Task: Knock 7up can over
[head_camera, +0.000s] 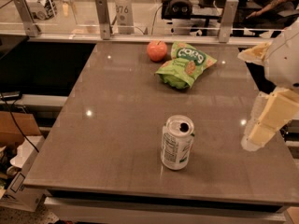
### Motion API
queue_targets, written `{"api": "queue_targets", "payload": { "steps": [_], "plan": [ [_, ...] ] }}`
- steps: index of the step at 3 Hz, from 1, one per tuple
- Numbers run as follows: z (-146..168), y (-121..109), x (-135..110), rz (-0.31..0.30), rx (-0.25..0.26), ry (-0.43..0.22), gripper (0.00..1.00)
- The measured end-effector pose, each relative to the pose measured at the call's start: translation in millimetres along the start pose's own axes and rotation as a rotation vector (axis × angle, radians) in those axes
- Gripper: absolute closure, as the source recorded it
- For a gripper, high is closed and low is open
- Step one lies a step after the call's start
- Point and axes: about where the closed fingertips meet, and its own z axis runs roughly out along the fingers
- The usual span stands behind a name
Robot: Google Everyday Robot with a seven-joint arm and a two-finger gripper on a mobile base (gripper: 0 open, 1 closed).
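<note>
Progress: not done. can (177, 143) upright on table (117, 125), no contact yet.
Can pos: front-centre of table, near front edge, well apart from other items.
Gripper: gripper (264, 125) at right edge of view, over table's right side, to the right of can and apart from it.
Jaw state: open.
Left to do: bring gripper across to can, push it sideways till it tips (my read).
Can label: white w/ green, block of fine print faces cam, too small to read; no brand name legible. Silver top, tab hole open.
Bag: green bag (186, 64) at back, white logo letters, not readable for sure.
Apple: apple (157, 51) just beside bag.
Other text: "376" on post (122, 8) behind table, 1st digit unsure.
</note>
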Motion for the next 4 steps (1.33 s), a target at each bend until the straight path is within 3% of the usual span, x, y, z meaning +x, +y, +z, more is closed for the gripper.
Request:
{"api": "queue_targets", "payload": {
  "steps": [2,4],
  "plan": [
    [51,27,-38,-0.032,-0.056,-0.151,0.00],
    [82,43,-58,0.012,-0.152,-0.284,0.00]
  ]
}}
